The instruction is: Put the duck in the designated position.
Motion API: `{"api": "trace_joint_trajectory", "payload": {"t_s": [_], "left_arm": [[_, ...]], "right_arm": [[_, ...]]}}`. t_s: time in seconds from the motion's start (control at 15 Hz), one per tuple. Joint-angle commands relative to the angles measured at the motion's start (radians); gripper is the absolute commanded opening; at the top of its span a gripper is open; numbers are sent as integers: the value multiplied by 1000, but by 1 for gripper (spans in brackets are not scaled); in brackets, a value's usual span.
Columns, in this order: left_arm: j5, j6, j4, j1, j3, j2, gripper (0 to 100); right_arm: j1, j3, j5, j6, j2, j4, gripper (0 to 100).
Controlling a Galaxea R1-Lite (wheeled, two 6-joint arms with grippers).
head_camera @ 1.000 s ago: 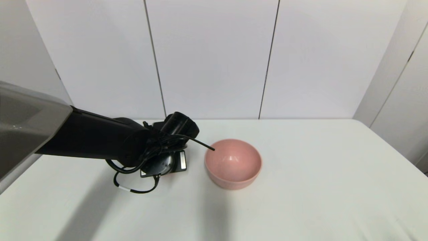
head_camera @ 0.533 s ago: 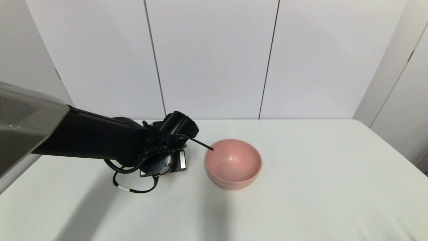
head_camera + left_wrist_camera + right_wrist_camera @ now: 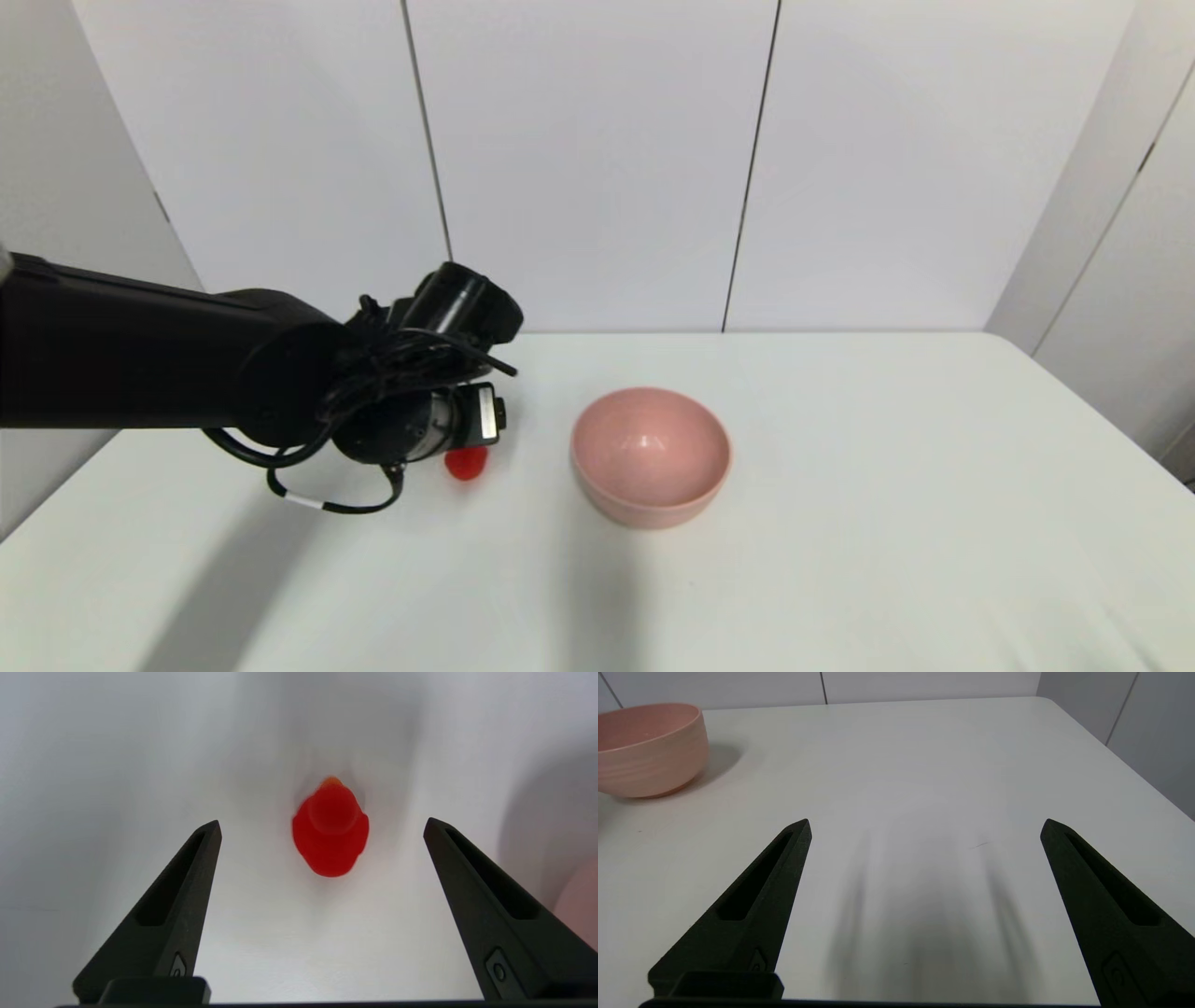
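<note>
Left gripper (image 3: 322, 828) released, fingers spread wide above duck (image 3: 331, 828) — not touching; duck upright on table (image 3: 840, 560), beside pink bowl (image 3: 651, 457).

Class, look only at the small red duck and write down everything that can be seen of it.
The duck is tiny, glossy bright red, plastic-looking, with a round head on a rounded body and an orange beak tip. It stands upright on the white table, left of the pink bowl and apart from it. The left gripper hangs open above it; nothing grips it.
</note>
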Motion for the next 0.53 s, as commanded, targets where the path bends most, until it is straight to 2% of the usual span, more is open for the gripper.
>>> {"api": "trace_joint_trajectory", "payload": {"t_s": [0.07, 0.2, 0.33, 0.53], "left_arm": [[-1, 168, 1, 94, 0, -200, 100], [-38, 328, 3, 166, 7, -320, 100], [-153, 481, 10, 227, 55, -484, 100], [-254, 539, 12, 287, 193, -726, 100]], "right_arm": [[0, 0, 0, 0, 1, 0, 100], [0, 0, 0, 0, 1, 0, 100], [0, 0, 0, 0, 1, 0, 100], [0, 0, 0, 0, 1, 0, 100]]}}
